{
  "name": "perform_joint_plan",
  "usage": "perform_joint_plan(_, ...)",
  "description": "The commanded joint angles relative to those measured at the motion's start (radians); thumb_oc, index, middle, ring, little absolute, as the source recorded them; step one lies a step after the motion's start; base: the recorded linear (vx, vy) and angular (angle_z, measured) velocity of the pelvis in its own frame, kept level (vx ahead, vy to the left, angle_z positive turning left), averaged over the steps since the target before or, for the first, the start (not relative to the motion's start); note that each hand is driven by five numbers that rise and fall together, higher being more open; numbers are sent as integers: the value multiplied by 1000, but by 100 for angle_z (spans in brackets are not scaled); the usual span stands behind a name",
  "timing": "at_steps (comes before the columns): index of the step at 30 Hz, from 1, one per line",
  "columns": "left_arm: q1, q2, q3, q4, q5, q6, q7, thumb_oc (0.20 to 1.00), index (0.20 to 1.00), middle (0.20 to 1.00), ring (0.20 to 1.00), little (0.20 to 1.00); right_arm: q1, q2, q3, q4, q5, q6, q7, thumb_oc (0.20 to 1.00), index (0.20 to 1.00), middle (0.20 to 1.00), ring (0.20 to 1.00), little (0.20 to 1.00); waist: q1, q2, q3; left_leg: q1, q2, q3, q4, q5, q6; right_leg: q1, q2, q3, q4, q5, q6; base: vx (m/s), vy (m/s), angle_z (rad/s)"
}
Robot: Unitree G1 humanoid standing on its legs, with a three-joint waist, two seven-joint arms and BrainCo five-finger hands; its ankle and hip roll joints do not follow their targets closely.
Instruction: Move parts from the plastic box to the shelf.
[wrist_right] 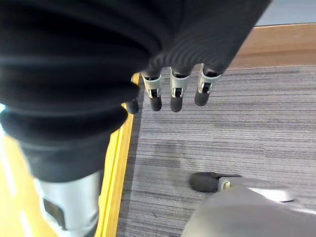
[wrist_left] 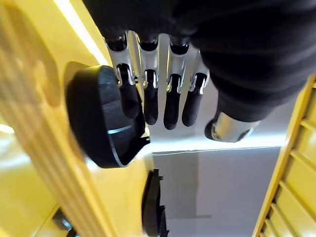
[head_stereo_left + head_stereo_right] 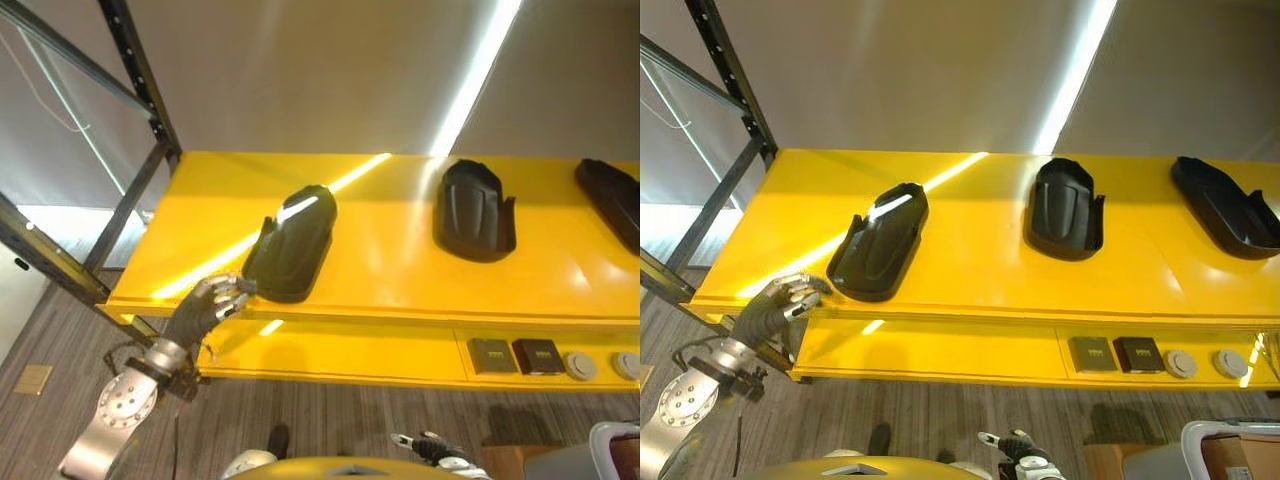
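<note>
Three black moulded parts lie on the yellow shelf (image 3: pixel 390 285). The left part (image 3: pixel 290 245) lies slanted near the front edge, the middle part (image 3: pixel 472 212) sits further back, and the right part (image 3: pixel 612 200) is cut off by the view's edge. My left hand (image 3: pixel 205 305) is at the shelf's front edge, open, its straight fingers (image 2: pixel 150 101) close to the near end of the left part (image 2: pixel 98 118). My right hand (image 3: pixel 432 446) hangs low over the carpet, open and holding nothing, its fingers (image 1: pixel 175 94) relaxed.
A dark metal rack upright (image 3: pixel 140 90) stands at the shelf's left end. On the lower shelf sit two dark square boxes (image 3: pixel 515 356) and two grey discs (image 3: pixel 580 366). The rim of a grey plastic box (image 3: pixel 1230 440) shows at the lower right.
</note>
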Motion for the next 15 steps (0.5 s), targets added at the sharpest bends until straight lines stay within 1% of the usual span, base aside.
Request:
perform_joint_plan(1, -25, 24, 59, -102, -28, -50, -16, 200, 200, 200, 200, 200, -21, 46, 62, 11, -40, -13, -1, 1000, 1000, 1000, 1000, 1000, -7, -59, 4, -7, 36, 12, 71, -140, 2, -87, -86, 11, 8, 17, 67, -11, 11, -4)
perform_joint_plan(4, -41, 24, 49, -95, -22, -51, -11, 200, 200, 200, 200, 200, -16, 51, 69, 14, -46, -10, -3, 1000, 1000, 1000, 1000, 1000, -12, -60, 9, -12, 38, 15, 62, -134, 1, -94, -86, 12, 4, 19, 67, -10, 4, -7)
perform_joint_plan(5, -63, 15, 33, -78, -27, -48, -4, 200, 200, 200, 200, 200, -10, 52, 75, 7, -40, -10, -4, 1000, 1000, 1000, 1000, 1000, -19, -59, 19, -18, 39, 19, 54, -126, 0, -103, -87, 13, -1, 24, 67, -25, 5, -8)
perform_joint_plan(9, -97, 14, 17, -56, 22, -50, -1, 200, 200, 200, 200, 200, -2, 46, 62, 9, -32, -11, -7, 1000, 1000, 1000, 1000, 1000, -25, -57, 22, -24, 41, 27, 37, -117, 0, -112, -90, 17, -16, 35, 69, 8, 3, -3)
perform_joint_plan(12, -129, -17, 6, -23, 37, -50, 21, 200, 200, 200, 200, 200, 11, 41, 48, 11, -16, -12, -14, 1000, 1000, 1000, 1000, 1000, -38, -56, 17, -20, 43, 35, 21, -114, 2, -114, -92, 27, -32, 44, 71, 50, 2, -6)
perform_joint_plan(15, -148, -43, -13, 19, 44, -47, 22, 200, 200, 200, 200, 200, 16, 37, 44, 11, -11, -13, -14, 1000, 1000, 1000, 1000, 1000, -44, -54, 12, -18, 44, 42, 13, -111, 3, -117, -92, 39, -39, 48, 71, 28, -1, -9)
